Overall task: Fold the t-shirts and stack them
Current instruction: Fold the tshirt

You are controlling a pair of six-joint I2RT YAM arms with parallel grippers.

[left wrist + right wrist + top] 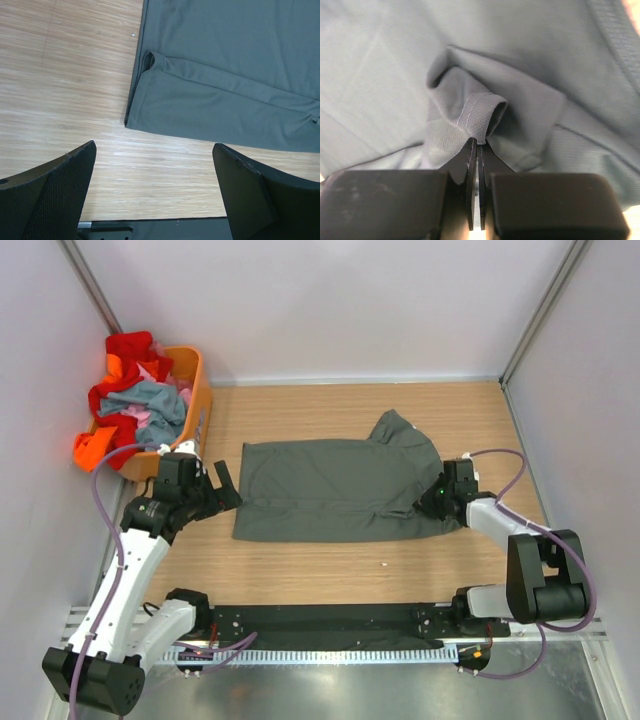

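Upper left, a rigid orange plastic basket (201, 390); smooth dark grey t-shirt (330, 490) lies centre; right gripper (476, 145) pinches its bunched fold; left gripper (155, 147) wide, empty.

Probably robot lab test cell, not home. Wood-grain tabletop (330, 575) stood boxed in by plain white panels (330, 300) and metal corner posts (540, 312). Left arm (125, 575) and right arm (545, 580) sat bolted to black base rail (320, 620).
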